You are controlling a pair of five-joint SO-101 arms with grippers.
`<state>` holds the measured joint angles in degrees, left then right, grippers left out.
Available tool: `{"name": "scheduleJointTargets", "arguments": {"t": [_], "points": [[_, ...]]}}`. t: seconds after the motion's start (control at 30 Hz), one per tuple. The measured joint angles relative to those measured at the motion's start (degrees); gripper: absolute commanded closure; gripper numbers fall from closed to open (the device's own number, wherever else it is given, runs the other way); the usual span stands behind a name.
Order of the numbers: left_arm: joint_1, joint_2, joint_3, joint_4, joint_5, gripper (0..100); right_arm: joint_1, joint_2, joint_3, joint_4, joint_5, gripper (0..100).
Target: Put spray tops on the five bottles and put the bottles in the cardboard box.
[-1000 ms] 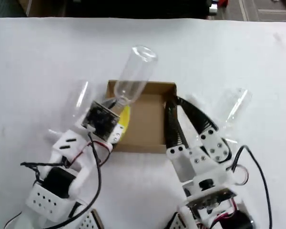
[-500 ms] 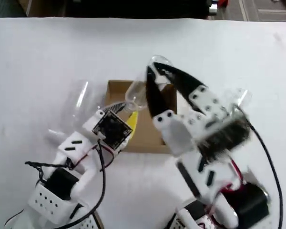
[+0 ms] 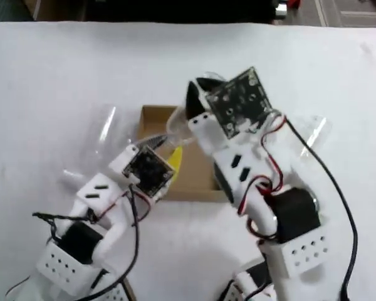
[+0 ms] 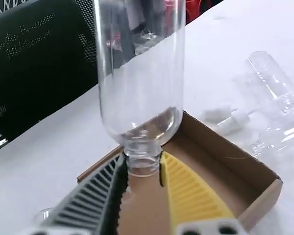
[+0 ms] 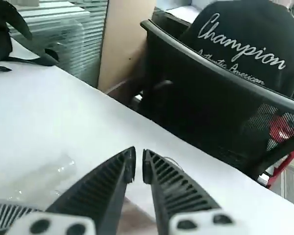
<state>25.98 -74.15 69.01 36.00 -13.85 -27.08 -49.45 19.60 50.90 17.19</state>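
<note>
A black mesh chair (image 5: 213,122) stands behind the white table (image 3: 50,75).

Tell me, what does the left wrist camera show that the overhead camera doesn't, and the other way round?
Left wrist view: the left gripper pinching a clear bottle by its neck, neck down, over the cardboard box, and what looks like a white spray top lying beyond the box. High view: the right arm leaning across the box, and the left arm with its wires. Both: the box, the held bottle and the left gripper's yellow finger.
</note>
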Motion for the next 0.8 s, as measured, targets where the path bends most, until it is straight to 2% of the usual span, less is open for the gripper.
{"name": "scheduleJointTargets", "arguments": {"t": [0.23,0.5,0.8], "points": [[0.0,0.0,0.0,0.0,0.0,98,2.46,0.62,4.04,-0.88,0.0,98.3],[0.09,0.0,0.09,0.0,0.0,98,6.59,0.62,15.38,-9.23,0.0,98.3],[-0.18,0.0,0.09,0.0,0.0,98,7.38,0.7,26.64,-16.79,-0.09,98.1]]}}
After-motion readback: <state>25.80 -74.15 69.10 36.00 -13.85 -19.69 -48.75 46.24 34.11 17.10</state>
